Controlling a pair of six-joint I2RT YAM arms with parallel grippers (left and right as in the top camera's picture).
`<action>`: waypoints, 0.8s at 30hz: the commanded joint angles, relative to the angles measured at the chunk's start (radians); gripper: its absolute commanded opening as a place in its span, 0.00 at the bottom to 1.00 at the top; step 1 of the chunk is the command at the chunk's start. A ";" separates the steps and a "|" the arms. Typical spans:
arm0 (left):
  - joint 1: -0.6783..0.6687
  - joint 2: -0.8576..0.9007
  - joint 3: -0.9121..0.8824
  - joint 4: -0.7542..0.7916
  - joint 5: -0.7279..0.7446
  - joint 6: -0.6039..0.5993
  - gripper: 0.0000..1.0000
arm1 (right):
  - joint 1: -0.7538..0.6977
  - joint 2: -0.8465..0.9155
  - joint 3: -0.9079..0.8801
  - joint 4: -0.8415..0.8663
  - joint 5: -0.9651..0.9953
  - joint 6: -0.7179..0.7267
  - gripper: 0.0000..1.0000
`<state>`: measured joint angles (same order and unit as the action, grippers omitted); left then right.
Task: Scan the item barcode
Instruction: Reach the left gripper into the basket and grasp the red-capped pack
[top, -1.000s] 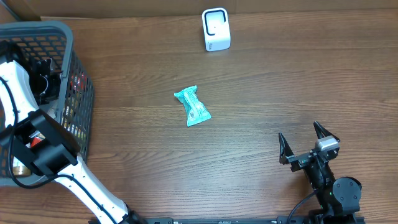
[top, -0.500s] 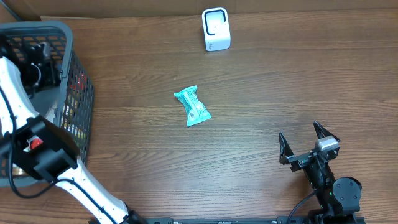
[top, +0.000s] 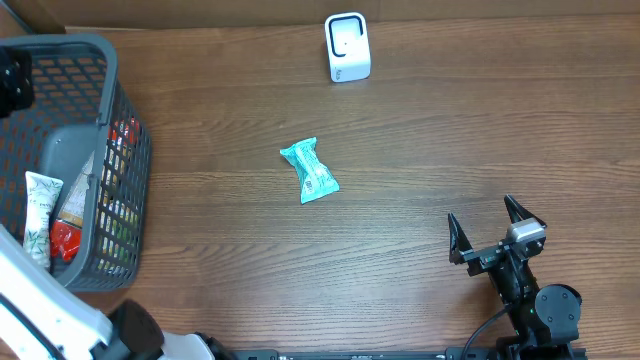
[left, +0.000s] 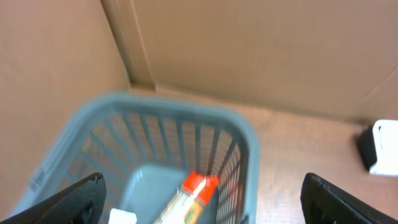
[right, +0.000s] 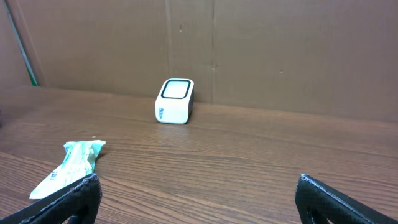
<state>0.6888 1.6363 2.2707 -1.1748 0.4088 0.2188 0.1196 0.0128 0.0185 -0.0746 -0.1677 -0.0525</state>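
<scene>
The item, a teal packet (top: 310, 172), lies flat mid-table, also seen low left in the right wrist view as the teal packet (right: 71, 163). The white scanner (top: 347, 47) stands at the table's far edge; the same scanner (right: 175, 101) faces my right gripper. My left gripper (left: 203, 177) hangs open over the grey basket (left: 249, 143), with nothing between its fingers. My right gripper (top: 481, 210) rests open near the front right, well clear of the packet.
The basket (top: 120, 110) at the left table edge holds a white tube (top: 38, 215) and a red-and-orange packet (top: 75, 210) among other goods. Brown cardboard walls rise behind the table. The left arm's white link (top: 40, 320) crosses the front left corner.
My left arm has risen out of the basket and swung off toward the left edge, uncovering the basket's contents. Its jaws have spread a little wider. The right arm and the teal packet have not moved.
</scene>
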 joint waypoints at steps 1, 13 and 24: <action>-0.002 -0.008 0.006 0.028 0.029 0.085 0.94 | 0.005 -0.010 -0.011 0.005 0.010 -0.001 1.00; 0.000 0.237 -0.117 0.029 -0.028 0.237 0.83 | 0.005 -0.010 -0.011 0.005 0.010 -0.001 1.00; 0.000 0.300 -0.542 0.213 -0.180 0.230 1.00 | 0.005 -0.010 -0.011 0.005 0.010 -0.001 1.00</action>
<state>0.6872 1.9491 1.8179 -1.0119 0.3054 0.4454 0.1196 0.0128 0.0185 -0.0746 -0.1673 -0.0528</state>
